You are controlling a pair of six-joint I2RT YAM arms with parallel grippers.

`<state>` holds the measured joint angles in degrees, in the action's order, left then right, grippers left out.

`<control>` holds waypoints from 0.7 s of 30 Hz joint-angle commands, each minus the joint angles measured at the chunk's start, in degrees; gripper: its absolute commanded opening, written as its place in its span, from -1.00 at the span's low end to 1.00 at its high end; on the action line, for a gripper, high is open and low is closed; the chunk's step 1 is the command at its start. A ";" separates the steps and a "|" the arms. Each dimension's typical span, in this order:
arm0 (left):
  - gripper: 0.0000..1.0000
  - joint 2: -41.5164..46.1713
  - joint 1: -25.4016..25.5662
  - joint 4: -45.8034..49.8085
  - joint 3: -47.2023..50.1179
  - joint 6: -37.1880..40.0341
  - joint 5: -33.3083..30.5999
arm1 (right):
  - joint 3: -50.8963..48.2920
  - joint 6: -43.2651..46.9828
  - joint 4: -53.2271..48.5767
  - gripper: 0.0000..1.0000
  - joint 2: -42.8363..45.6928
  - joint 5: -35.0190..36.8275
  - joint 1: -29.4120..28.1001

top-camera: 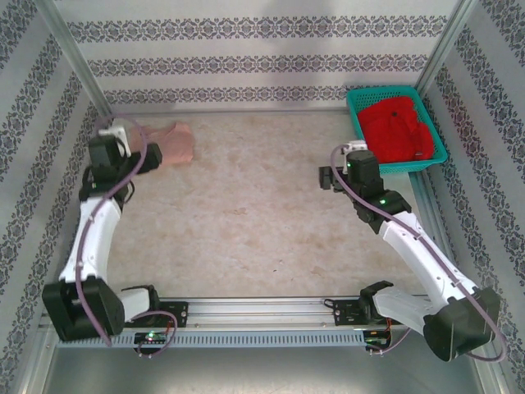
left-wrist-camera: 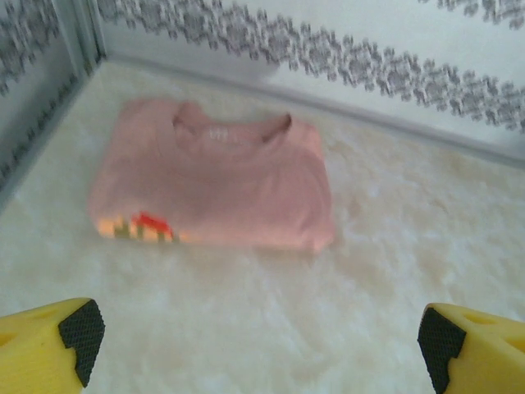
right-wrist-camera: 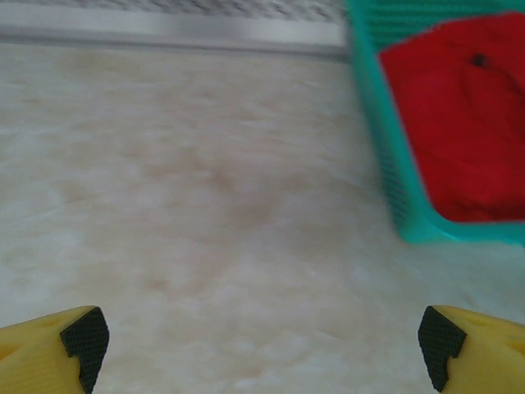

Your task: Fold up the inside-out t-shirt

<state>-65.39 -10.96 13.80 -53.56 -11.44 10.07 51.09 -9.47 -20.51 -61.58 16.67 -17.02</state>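
The left gripper (left-wrist-camera: 258,336) is spread wide, with only its tips in frame. The right gripper (right-wrist-camera: 262,345) is spread the same way over the table (right-wrist-camera: 205,205). Farther back, the t-shirt (left-wrist-camera: 213,176) lies folded near the back-left corner, blurred. The basket (right-wrist-camera: 392,164) holding a red garment (right-wrist-camera: 467,123) is cut off.

Tally from where I stand.

- Arms: two, a left arm (top-camera: 94,226) and a right arm (top-camera: 414,242).
- Grippers: two, the left gripper (left-wrist-camera: 262,336) and the right gripper (right-wrist-camera: 262,341).
- Yellow fingers (left-wrist-camera: 41,349): two per gripper, four in all, each tipped with one black pad (right-wrist-camera: 82,341).
- Garments: two, one folded salmon-pink t-shirt (left-wrist-camera: 213,180) and one red garment (top-camera: 398,131).
- Orange-red mark (left-wrist-camera: 148,223) on the pink one: one.
- Teal basket (top-camera: 358,111): one.
- Table (top-camera: 262,213): one.
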 commanded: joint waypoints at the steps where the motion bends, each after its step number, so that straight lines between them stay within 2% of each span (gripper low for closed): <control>1: 1.00 5.58 0.74 -10.10 11.04 -5.75 -0.24 | -5.38 -3.00 3.01 0.96 1.15 6.58 5.26; 5: 1.00 7.78 0.94 -20.64 22.15 -8.39 -6.94 | -17.64 0.91 19.55 0.96 3.05 9.09 8.74; 9: 1.00 -0.71 1.79 -34.79 26.98 -3.70 -6.80 | -28.32 5.14 39.37 0.96 2.06 9.28 10.59; 13: 1.00 -9.02 3.42 -45.18 27.88 0.85 -5.82 | -33.65 6.73 51.71 0.96 -1.20 8.11 11.43; 15: 1.00 -11.75 4.69 -47.87 27.56 4.02 -7.68 | -34.83 6.89 56.42 0.96 -2.90 4.65 11.92; 18: 0.99 -13.79 4.98 -48.01 26.84 4.77 -7.03 | -35.66 8.04 64.17 0.96 -7.68 1.38 12.18; 21: 0.99 -16.62 5.07 -54.07 29.27 5.15 -5.95 | -35.58 8.70 70.72 0.96 -12.29 -2.21 12.26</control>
<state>-80.16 -6.42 -30.57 -25.87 -8.95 4.03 16.19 -2.52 37.67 -71.50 19.25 -5.34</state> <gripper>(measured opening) 0.997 0.979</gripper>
